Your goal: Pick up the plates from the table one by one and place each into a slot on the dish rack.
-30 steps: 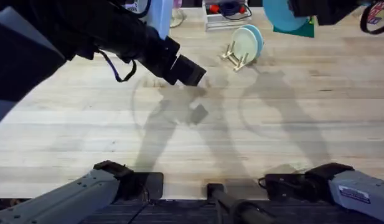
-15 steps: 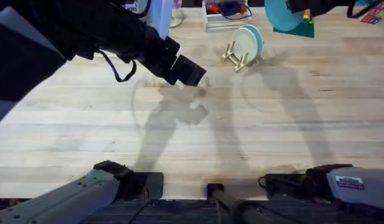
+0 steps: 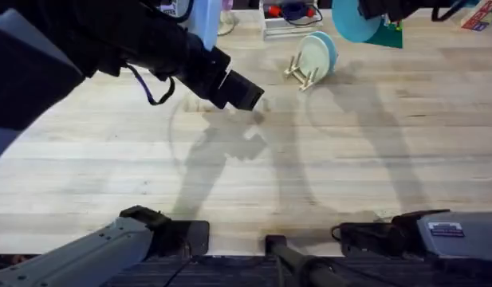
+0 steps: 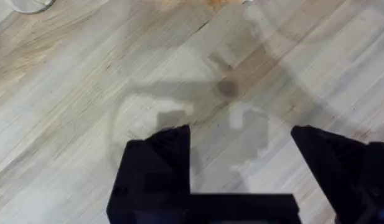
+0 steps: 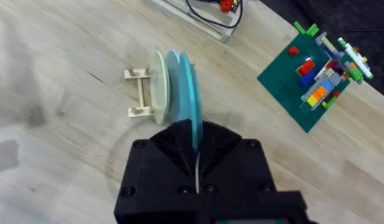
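Teal plate (image 5: pixel 190 93) sits edge-on, pinched in the right gripper (image 5: pixel 196 163), not yet at the dish rack (image 5: pixel 139 93), where a blue plate stands beside the yellow plate (image 5: pixel 159 84); left gripper (image 4: pixel 241 162) hangs spread, holding nothing.

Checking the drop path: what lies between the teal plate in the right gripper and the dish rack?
Nothing: in the overhead view, bare table separates the held teal plate from the dish rack, where the yellow plate stands.

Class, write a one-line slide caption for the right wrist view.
Right gripper holds the round teal-blue plastic plate on edge away from the small wooden dish rack, where a blue plate stands beside the slotted pale yellow plate.
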Controlling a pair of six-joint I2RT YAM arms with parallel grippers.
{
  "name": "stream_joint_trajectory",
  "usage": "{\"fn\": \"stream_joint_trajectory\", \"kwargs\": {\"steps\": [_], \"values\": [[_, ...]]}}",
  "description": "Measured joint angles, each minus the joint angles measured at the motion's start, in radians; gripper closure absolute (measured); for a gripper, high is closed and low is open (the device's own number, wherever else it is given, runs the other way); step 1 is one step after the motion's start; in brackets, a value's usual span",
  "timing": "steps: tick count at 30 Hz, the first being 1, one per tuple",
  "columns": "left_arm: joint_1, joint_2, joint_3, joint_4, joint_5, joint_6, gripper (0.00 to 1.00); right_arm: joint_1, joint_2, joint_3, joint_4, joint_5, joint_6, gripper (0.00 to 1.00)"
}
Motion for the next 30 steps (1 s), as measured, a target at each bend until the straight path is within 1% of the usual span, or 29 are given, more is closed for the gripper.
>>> {"fn": "stream_joint_trajectory", "kwargs": {"steps": [6, 11, 16, 25, 30], "values": [[0.000, 0.000, 0.000, 0.000, 0.000, 0.000, 0.008, 0.000, 0.000, 0.000, -0.002, -0.007, 0.000, 0.973], [0.000, 0.000, 0.000, 0.000, 0.000, 0.000, 0.008, 0.000, 0.000, 0.000, -0.028, -0.046, 0.002, 0.972], [0.000, 0.000, 0.000, 0.000, 0.000, 0.000, 0.008, 0.009, 0.000, 0.000, -0.045, -0.060, 0.002, 0.972], [0.000, 0.000, 0.000, -0.005, 0.000, 0.000, 0.008, 0.096, 0.000, 0.000, -0.040, -0.046, 0.007, 0.972], [0.000, 0.000, 0.000, -0.007, 0.000, 0.000, 0.008, 0.105, 0.016, 0.002, -0.040, -0.040, 0.021, 0.972]]}}
